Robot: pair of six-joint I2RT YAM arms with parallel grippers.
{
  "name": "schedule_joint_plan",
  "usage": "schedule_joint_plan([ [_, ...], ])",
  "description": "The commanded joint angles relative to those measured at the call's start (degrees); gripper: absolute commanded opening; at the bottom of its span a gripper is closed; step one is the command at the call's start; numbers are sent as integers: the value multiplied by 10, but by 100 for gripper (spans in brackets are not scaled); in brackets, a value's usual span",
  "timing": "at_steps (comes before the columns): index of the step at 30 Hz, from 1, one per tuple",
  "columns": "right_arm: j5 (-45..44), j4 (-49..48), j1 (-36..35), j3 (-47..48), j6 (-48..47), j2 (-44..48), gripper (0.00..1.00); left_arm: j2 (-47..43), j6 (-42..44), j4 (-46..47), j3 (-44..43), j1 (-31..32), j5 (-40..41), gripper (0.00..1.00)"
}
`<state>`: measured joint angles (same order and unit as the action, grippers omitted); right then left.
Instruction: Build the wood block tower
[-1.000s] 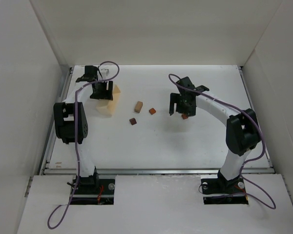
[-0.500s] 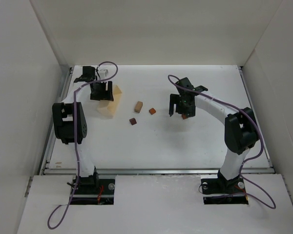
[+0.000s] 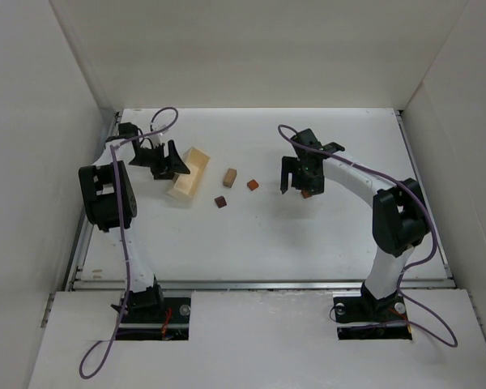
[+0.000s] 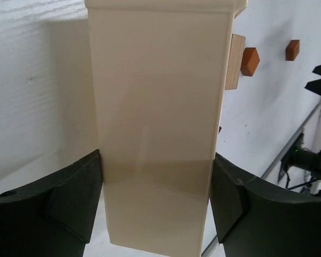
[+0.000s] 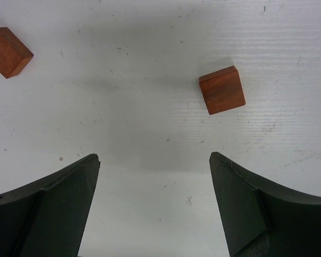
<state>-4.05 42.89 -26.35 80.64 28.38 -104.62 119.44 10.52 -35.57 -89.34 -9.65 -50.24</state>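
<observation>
White table [image 3: 267, 235], left tool [image 3: 168, 164] clamping pale tray [image 4: 155, 107], right tool [image 5: 155, 176] spread wide, apparently above reddish cube [image 5: 221, 90]

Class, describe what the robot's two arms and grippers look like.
The left arm and right arm have white links and black joints, each trailing a purple cable. The left gripper and right gripper are black, with broad, curved fingers.

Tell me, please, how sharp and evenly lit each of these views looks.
Top external: soft, even light, faint shadows on the table. Left wrist: the pale tray fills the frame and shades the table at left. Right wrist: sharp, grain showing on the reddish cube.
</observation>
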Motion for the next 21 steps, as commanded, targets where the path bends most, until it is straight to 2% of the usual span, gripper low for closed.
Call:
schedule_joint_plan([
  [1, -6, -12, -5, 10, -5, 4, 89, 26, 10, -38, -2, -18, 31, 59],
  [8, -6, -7, -5, 21, -5, 4, 89, 31, -4, -33, 3, -30, 91, 74],
  [11, -6, -7, -5, 22, -5, 4, 89, 31, -10, -33, -2, -30, 114, 87],
  [12, -6, -7, -5, 22, -5, 4, 89, 31, -10, -33, -2, -30, 119, 100],
  [16, -6, -7, -10, 22, -5, 4, 89, 25, -22, -33, -8, -35, 132, 100],
  [21, -6, -2, -10, 16, -5, 9, 89, -30, -27, -16, -25, -35, 184, 100],
])
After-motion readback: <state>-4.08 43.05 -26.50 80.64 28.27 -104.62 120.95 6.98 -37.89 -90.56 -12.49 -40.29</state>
